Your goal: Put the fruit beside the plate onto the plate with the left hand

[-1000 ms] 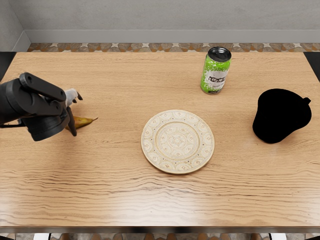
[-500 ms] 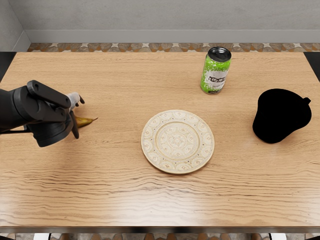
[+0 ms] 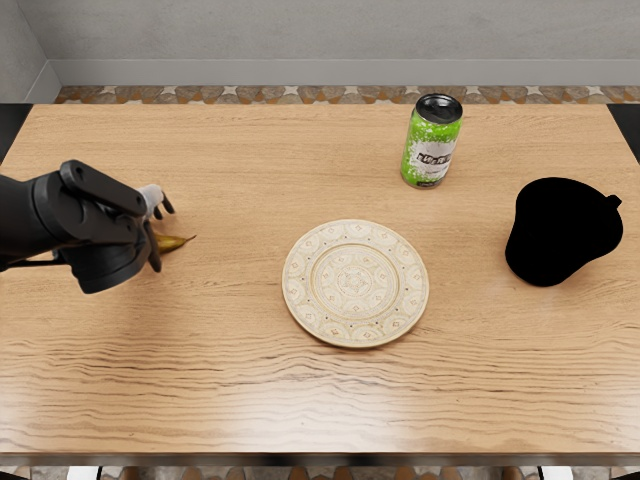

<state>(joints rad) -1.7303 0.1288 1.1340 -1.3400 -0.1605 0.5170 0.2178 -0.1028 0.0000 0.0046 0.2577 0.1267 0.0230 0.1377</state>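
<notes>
At mid-left of the frame, the left hand (image 3: 105, 240) covers most of the fruit (image 3: 174, 241); whether it grips the fruit cannot be determined. Only a yellow-brown pointed tip shows, lying on the table (image 3: 250, 400), well left of the plate (image 3: 355, 283).
</notes>
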